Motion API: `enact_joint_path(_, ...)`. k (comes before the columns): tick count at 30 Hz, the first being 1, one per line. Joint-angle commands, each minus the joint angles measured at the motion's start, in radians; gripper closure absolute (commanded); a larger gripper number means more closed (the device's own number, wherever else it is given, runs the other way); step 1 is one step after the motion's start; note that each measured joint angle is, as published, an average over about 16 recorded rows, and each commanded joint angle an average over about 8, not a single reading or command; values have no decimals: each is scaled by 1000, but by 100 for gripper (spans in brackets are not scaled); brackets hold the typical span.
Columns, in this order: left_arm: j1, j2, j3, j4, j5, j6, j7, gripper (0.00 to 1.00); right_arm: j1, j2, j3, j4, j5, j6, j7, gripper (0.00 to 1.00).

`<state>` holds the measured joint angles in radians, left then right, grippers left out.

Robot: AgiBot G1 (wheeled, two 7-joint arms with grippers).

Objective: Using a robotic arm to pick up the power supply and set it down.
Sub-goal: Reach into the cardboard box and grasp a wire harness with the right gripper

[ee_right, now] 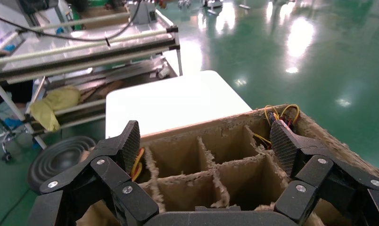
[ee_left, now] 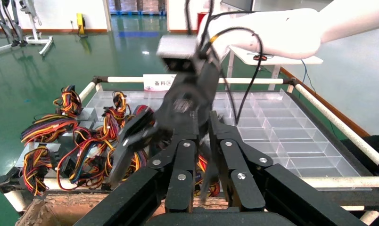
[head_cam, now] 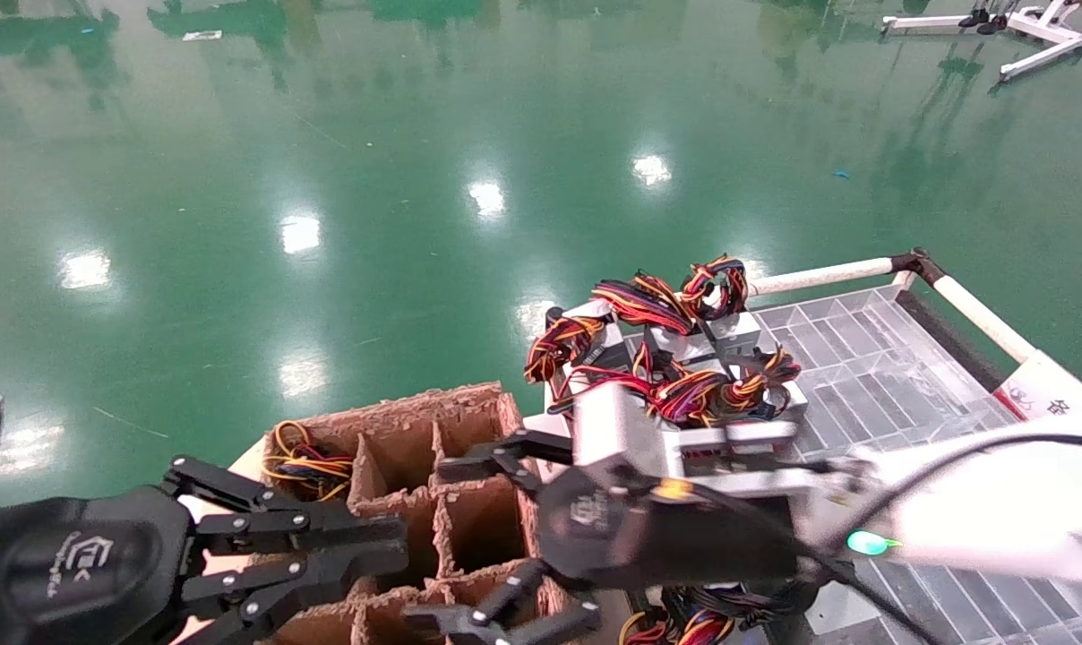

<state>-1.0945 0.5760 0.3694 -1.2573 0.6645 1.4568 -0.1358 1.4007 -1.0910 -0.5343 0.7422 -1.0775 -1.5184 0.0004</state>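
Several power supplies (head_cam: 684,358) lie piled on a clear tray, silver-grey boxes under loops of red, yellow and black wire; the left wrist view shows the pile (ee_left: 84,141) too. My right gripper (head_cam: 433,542) hangs open and empty over a brown cardboard box (head_cam: 416,399) split into compartments. In the right wrist view its pads (ee_right: 131,141) straddle two bare compartments (ee_right: 206,174). Coloured wires (head_cam: 308,461) of a power supply fill the box's far left compartment. My left gripper (head_cam: 396,551) is parked shut at the box's left, holding nothing.
The clear divided tray (head_cam: 863,358) sits on a cart with white rails (head_cam: 828,273) to the right of the box. A white table top (ee_right: 173,101) lies to the left of the box. Green floor surrounds everything.
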Motion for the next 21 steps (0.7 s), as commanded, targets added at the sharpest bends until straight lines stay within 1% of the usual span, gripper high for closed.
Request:
enact_joint_path(1, 0, 0, 0, 0, 0, 0, 0, 100, 32, -53, -20, -72, -28, -3, -37, 0)
enact_joint_path(6, 0, 0, 0, 0, 0, 0, 0, 100, 104, -167, -54, -256, -90, 37, -152, 0)
enact_joint_path(9, 0, 0, 0, 0, 0, 0, 0, 100, 137, -222, -67, -347, -121, 103, -221, 0)
enact_joint_path(11, 0, 0, 0, 0, 0, 0, 0, 100, 150, -249, -77, -383, -134, 159, -263, 0)
enact_joint_path(15, 0, 0, 0, 0, 0, 0, 0, 100, 151, -277, -113, -378, -139, 269, -327, 0)
enact_joint_path(21, 0, 0, 0, 0, 0, 0, 0, 100, 119, -284, -212, -279, -86, 392, -360, 0)
